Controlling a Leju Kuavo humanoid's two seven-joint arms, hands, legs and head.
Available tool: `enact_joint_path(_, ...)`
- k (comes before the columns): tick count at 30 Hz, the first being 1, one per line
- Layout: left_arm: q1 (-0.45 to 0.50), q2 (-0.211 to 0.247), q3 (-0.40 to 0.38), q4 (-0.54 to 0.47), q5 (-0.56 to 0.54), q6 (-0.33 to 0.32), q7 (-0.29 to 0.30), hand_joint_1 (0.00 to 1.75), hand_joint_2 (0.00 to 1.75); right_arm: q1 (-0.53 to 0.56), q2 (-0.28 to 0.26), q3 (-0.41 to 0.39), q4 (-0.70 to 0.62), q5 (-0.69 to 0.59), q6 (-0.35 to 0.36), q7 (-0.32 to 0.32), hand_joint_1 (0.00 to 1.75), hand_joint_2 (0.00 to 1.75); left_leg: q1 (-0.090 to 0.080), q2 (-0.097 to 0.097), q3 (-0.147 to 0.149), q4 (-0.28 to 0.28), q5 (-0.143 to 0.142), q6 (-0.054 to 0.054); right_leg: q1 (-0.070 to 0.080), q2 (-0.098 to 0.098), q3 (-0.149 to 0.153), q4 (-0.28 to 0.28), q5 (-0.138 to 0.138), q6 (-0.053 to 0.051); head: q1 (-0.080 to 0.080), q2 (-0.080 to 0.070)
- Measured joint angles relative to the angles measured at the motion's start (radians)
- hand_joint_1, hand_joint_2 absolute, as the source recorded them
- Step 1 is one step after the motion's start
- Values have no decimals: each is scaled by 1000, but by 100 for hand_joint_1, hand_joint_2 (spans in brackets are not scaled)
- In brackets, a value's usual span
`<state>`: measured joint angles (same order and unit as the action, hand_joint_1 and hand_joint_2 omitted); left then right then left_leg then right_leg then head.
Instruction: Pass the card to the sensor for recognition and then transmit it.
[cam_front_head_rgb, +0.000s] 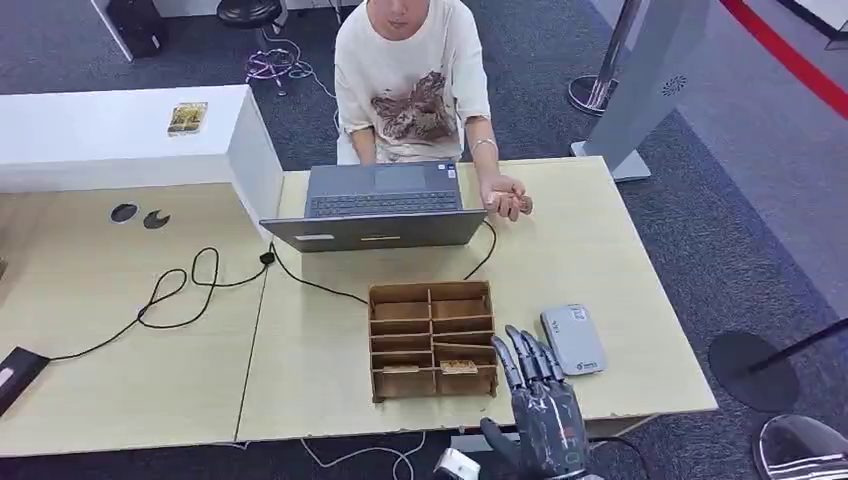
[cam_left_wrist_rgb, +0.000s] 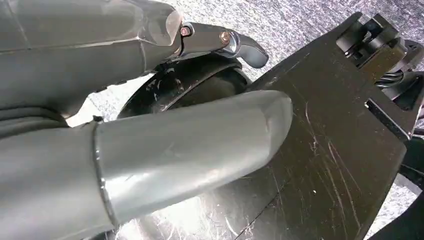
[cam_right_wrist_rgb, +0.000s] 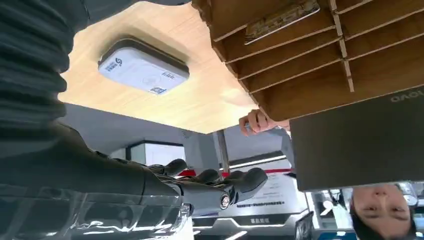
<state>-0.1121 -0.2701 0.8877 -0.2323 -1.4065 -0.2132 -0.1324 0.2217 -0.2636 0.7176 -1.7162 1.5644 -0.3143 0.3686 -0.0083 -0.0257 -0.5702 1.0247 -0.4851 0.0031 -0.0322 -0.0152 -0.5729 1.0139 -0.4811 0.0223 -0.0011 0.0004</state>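
I see a pale wooden worktop (cam_front_head_rgb: 600, 300) over dark grey carpet, with a white counter (cam_front_head_rgb: 120, 135) at its far left. A person (cam_front_head_rgb: 410, 80) sits behind an open laptop (cam_front_head_rgb: 380, 205), a hand beside it. In front of the laptop stands a wooden divided rack (cam_front_head_rgb: 432, 338); a card (cam_front_head_rgb: 459, 367) lies in one of its near compartments. The grey sensor (cam_front_head_rgb: 573, 339) lies flat just right of the rack. My right robot hand (cam_front_head_rgb: 540, 400) hovers at the near edge between rack and sensor, fingers straight and spread, holding nothing. My left robot hand (cam_left_wrist_rgb: 150, 125) hangs low, fingers outstretched, empty.
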Motion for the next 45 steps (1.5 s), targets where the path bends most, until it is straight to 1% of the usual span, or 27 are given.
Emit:
enact_joint_path(2, -1, 0, 0, 0, -2, 0, 2, 0, 0, -29, 3, 27, 21, 5, 5, 45, 0, 175, 0, 0, 0, 0, 0, 0, 0, 0, 0, 0, 0, 0, 0, 0)
enact_joint_path(4, -1, 0, 0, 0, -3, 0, 5, 0, 0, -49, 8, 47, 39, 6, 10, 66, 0, 175, 0, 0, 0, 0, 0, 0, 0, 0, 0, 0, 0, 0, 0, 0)
enact_joint_path(10, -2, -1, 0, 0, -9, -1, 5, 0, 0, -82, 34, 68, 91, 6, 14, 47, 0, 175, 0, 0, 0, 0, 0, 0, 0, 0, 0, 0, 0, 0, 0, 0)
enact_joint_path(16, -2, -1, 0, 0, -12, -2, 5, 0, 0, -107, 53, 82, 128, 6, 15, 49, 0, 175, 0, 0, 0, 0, 0, 0, 0, 0, 0, 0, 0, 0, 0, 0)
enact_joint_path(20, -2, -1, 0, 0, -15, -2, 5, 0, 0, -107, 75, 79, 153, 6, 22, 8, 0, 175, 0, 0, 0, 0, 0, 0, 0, 0, 0, 0, 0, 0, 0, 0)
enact_joint_path(23, -2, -1, 0, 0, -17, -2, 5, 0, 0, -111, 83, 78, 170, 6, 22, 7, 0, 175, 0, 0, 0, 0, 0, 0, 0, 0, 0, 0, 0, 0, 0, 0)
enact_joint_path(29, -2, -1, 0, 0, -21, -3, 6, 0, 0, -127, 91, 78, 195, 6, 30, 28, 0, 175, 0, 0, 0, 0, 0, 0, 0, 0, 0, 0, 0, 0, 0, 0)
enact_joint_path(31, -2, -1, 0, 0, -21, -3, 6, 0, 0, -130, 92, 78, 201, 6, 31, 28, 5, 175, 0, 0, 0, 0, 0, 0, 0, 0, 0, 0, 0, 0, 0, 0)
enact_joint_path(36, -2, -1, 0, 0, -22, -3, 6, 0, 0, -136, 100, 76, 217, 6, 30, 21, 12, 175, 0, 0, 0, 0, 0, 0, 0, 0, 0, 0, 0, 0, 0, 0)
enact_joint_path(37, -2, -1, 0, 0, -23, -4, 6, 0, 0, -138, 101, 75, 220, 6, 29, 19, 17, 175, 0, 0, 0, 0, 0, 0, 0, 0, 0, 0, 0, 0, 0, 0)
enact_joint_path(39, -3, -1, -1, 0, -24, -4, 7, 0, 0, -143, 103, 73, 228, 6, 27, 19, 21, 175, 0, 0, 0, 0, 0, 0, 0, 0, 0, 0, 0, 0, 0, 0)
enact_joint_path(42, -3, -1, -1, 0, -24, -5, 7, 0, 0, -150, 105, 73, 236, 6, 25, 22, 17, 175, 0, 0, 0, 0, 0, 0, 0, 0, 0, 0, 0, 0, 0, 0)
enact_joint_path(43, -3, -1, -1, 0, -24, -5, 7, 0, 0, -152, 105, 73, 239, 6, 24, 27, 21, 175, 0, 0, 0, 0, 0, 0, 0, 0, 0, 0, 0, 0, 0, 0)
enact_joint_path(45, -3, -1, -1, 0, -24, -5, 7, 0, 0, -156, 105, 73, 244, 6, 21, 31, 21, 175, 0, 0, 0, 0, 0, 0, 0, 0, 0, 0, 0, 0, 0, 0)
